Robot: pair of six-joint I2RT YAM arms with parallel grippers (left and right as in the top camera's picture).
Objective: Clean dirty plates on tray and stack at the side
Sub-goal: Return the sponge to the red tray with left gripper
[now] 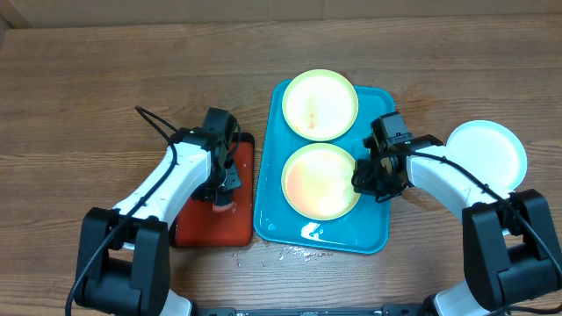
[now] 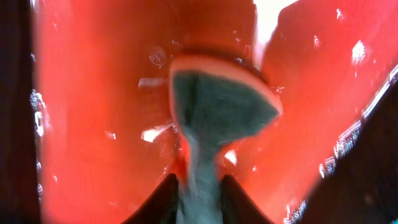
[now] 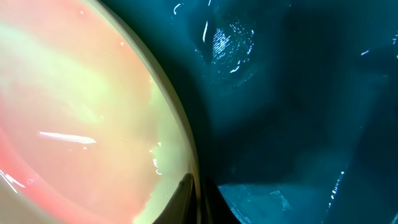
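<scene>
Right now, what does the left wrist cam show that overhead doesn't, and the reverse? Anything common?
Left wrist only: wet droplets on the red tray.
Overhead only: the blue tray with the far plate and the orange-stained near plate, the right gripper at the near plate's rim, and a pale plate off on the table.
Both: the left gripper low over the red tray, a dark grey-green scraper pinched in it.
</scene>
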